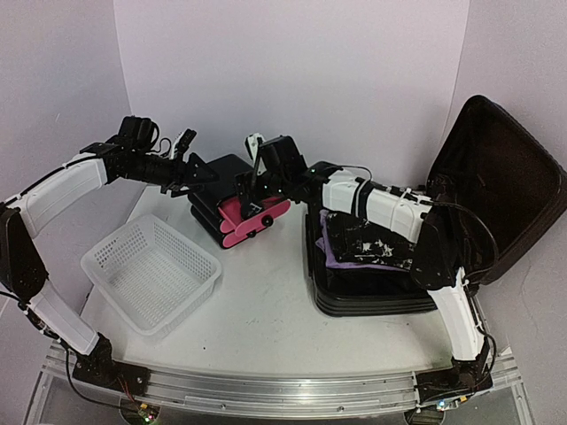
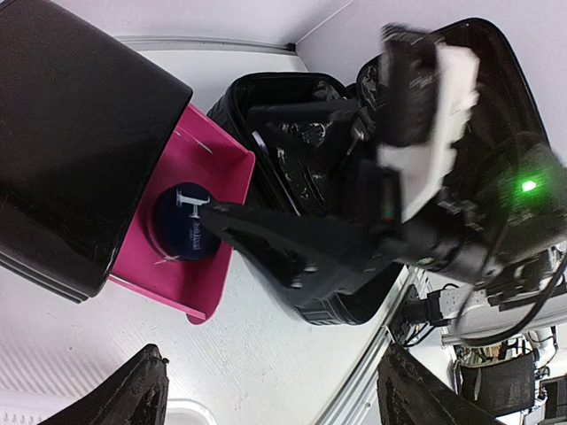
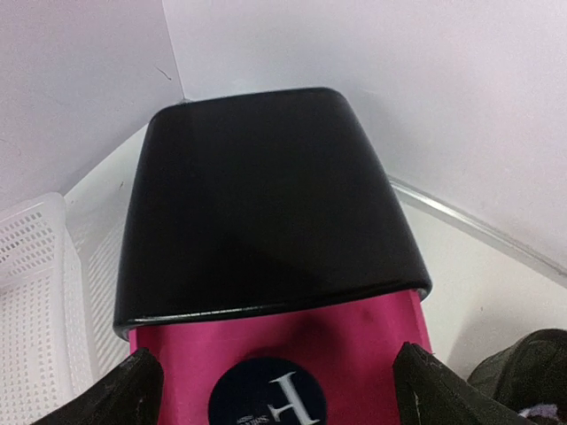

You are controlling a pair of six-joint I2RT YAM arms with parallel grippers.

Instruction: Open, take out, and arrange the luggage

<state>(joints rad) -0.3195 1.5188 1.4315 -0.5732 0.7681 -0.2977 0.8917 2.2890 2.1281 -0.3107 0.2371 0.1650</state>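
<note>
We are in the arranging part of the job. The luggage sits on the right side of the table with its lid raised at the far right. Its base lies flat with clothes heaped in it, so opening is done and unpacking is only partly done. Our right arm reaches across from the suitcase to the small black box in the middle of the table, where a pink drawer is pulled out. A round dark-blue disc marked with an H lies flat on the drawer floor. The right gripper hangs over it with its fingers spread wide to either side (whether one fingertip touches the disc's edge, we cannot tell), and we judge that nothing is gripped. The left gripper hovers by the box on its left side, jaws wide and empty. The white basket sits further left.

Next, as we judge it, the right gripper needs to lift clear of the drawer without dragging the disc or catching the rim. It can then swing back to the suitcase for the clothes.
</note>
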